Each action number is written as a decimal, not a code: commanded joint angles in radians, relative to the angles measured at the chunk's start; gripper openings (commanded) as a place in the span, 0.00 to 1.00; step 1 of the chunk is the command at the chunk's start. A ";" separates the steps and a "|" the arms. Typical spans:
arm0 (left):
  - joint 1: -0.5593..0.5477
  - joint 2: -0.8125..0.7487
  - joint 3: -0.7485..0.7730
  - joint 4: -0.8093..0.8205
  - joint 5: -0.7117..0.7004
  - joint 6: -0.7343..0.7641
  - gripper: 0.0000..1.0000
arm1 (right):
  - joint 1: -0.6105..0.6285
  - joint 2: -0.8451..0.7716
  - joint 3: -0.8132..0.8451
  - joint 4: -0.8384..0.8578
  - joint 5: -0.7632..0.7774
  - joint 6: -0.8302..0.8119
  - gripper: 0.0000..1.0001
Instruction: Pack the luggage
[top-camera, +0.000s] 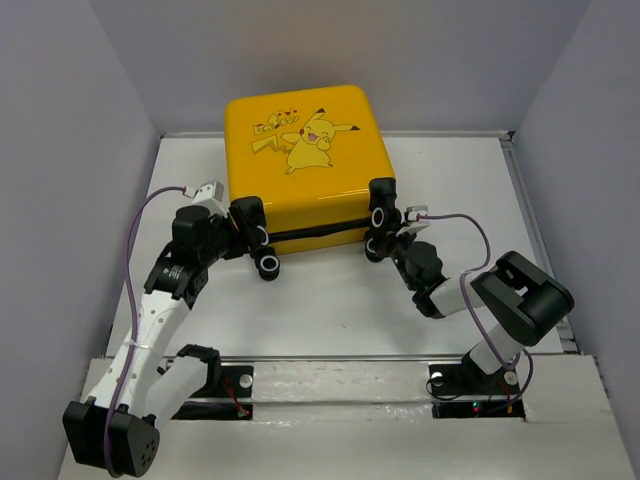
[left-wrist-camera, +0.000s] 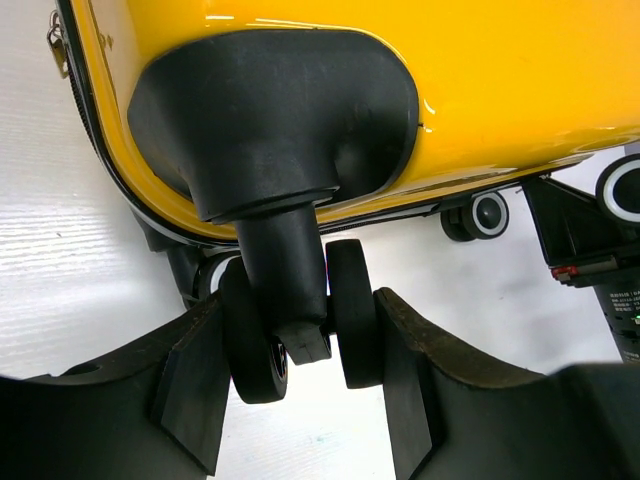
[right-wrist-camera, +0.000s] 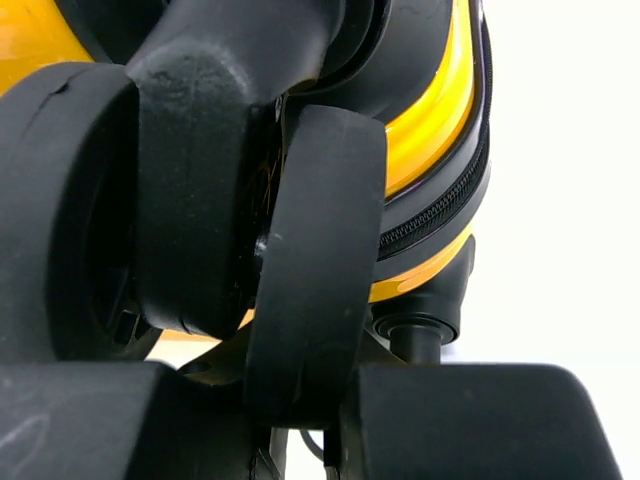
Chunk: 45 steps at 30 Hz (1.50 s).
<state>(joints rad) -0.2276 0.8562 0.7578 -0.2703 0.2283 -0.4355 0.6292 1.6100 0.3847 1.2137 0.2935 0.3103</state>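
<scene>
left fingers (left-wrist-camera: 200, 390) clasp left caster (left-wrist-camera: 355, 310) | right fingers (right-wrist-camera: 460, 420) shut beside right caster (right-wrist-camera: 315, 260) | luggage (top-camera: 300, 150) lid down on bench (top-camera: 330, 310) | likely repositioning: move both together, casters swivel

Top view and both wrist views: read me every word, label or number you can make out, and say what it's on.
Lettering beside the cartoon on the luggage: too small and blurred to read.
Small print on the right arm, left wrist view: too small to read.
Nothing else legible; no text shows in the right wrist view.
</scene>
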 joint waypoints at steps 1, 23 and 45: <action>-0.013 -0.051 0.014 0.154 0.154 0.023 0.06 | -0.006 -0.001 0.049 0.124 -0.088 0.033 0.07; -0.249 0.182 0.199 0.428 0.273 -0.212 0.06 | 0.639 0.300 0.519 -0.102 0.012 0.047 0.07; -0.251 0.083 0.112 0.385 0.186 -0.212 0.06 | 0.353 -0.165 0.164 -0.583 0.063 0.225 0.38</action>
<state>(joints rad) -0.4526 1.0531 0.8516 -0.1928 0.2977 -0.7315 1.0847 1.5188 0.5743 0.8452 0.3649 0.5003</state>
